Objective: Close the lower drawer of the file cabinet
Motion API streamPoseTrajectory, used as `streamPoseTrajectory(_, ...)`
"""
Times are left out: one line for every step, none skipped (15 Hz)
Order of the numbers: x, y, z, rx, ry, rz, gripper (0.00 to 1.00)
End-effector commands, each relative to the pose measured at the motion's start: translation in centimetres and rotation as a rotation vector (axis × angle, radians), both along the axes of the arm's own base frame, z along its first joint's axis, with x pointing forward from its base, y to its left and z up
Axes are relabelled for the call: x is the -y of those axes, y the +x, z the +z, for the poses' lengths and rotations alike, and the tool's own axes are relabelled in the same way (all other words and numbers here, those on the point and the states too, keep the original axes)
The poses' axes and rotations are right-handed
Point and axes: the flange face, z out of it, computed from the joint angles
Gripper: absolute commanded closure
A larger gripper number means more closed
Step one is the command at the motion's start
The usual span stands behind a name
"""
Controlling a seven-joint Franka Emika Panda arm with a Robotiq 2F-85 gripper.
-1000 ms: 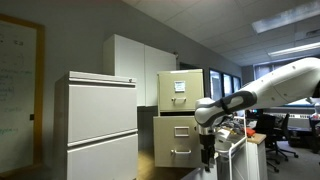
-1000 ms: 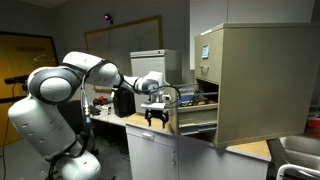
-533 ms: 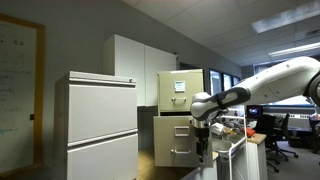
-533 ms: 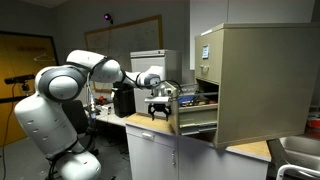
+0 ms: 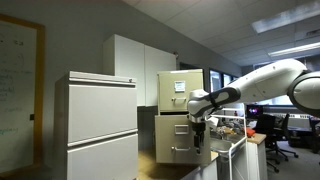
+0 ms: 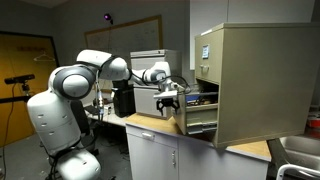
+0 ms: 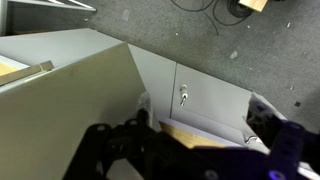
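Observation:
The tan file cabinet (image 5: 190, 108) stands behind the white cabinets; in an exterior view it fills the right side (image 6: 255, 80). Its lower drawer (image 5: 172, 142) is pulled partly out, and its side and front show in an exterior view (image 6: 197, 120). My gripper (image 5: 197, 133) is at the drawer's front, fingers pointing down, against or very close to it (image 6: 169, 101). In the wrist view the dark fingers (image 7: 200, 160) are spread apart and hold nothing, with a beige panel (image 7: 80, 90) to the left.
A wide white two-drawer cabinet (image 5: 100, 125) and a tall white cupboard (image 5: 135, 62) stand beside the file cabinet. A white counter unit (image 6: 150, 150) sits below my arm. A white locked door (image 7: 205, 95) and grey carpet (image 7: 180, 35) lie below. Office chairs (image 5: 272, 130) stand behind.
My arm has moved toward the file cabinet with the gripper at the drawer front, and the lower drawer has barely moved.

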Motion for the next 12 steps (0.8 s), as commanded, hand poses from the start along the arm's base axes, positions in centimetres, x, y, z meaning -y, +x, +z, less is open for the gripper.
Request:
streamPoseTrajectory(4.1,4.2,2.7,0.048,-0.085,0.001,0.0)
streamPoseTrajectory(4.7,4.9,3.1,0.055,-0.085,-0.013,0.0)
streamPoseTrajectory(5.4,5.6,3.6,0.066,-0.089,-0.024,0.0)
streamPoseTrajectory(5.6,6.2,4.3,0.074,-0.088,-0.036,0.0)
streamPoseTrajectory(5.9,6.8,4.7,0.083,-0.09,-0.046,0.0)
streamPoseTrajectory(6.4,7.5,5.1,0.092,-0.093,-0.06,0.0)
streamPoseTrajectory(6.8,8.1,5.6,0.1,-0.089,-0.075,0.0)
streamPoseTrajectory(7.2,8.7,6.1,0.111,-0.079,-0.098,0.0)
streamPoseTrajectory(7.8,9.1,6.5,0.118,-0.061,-0.127,0.0)
streamPoseTrajectory(8.4,9.4,7.0,0.128,-0.031,-0.165,0.0)
streamPoseTrajectory(9.1,9.7,7.3,0.137,0.003,-0.214,0.0)
streamPoseTrajectory(9.8,9.8,7.7,0.145,0.049,-0.272,0.0)
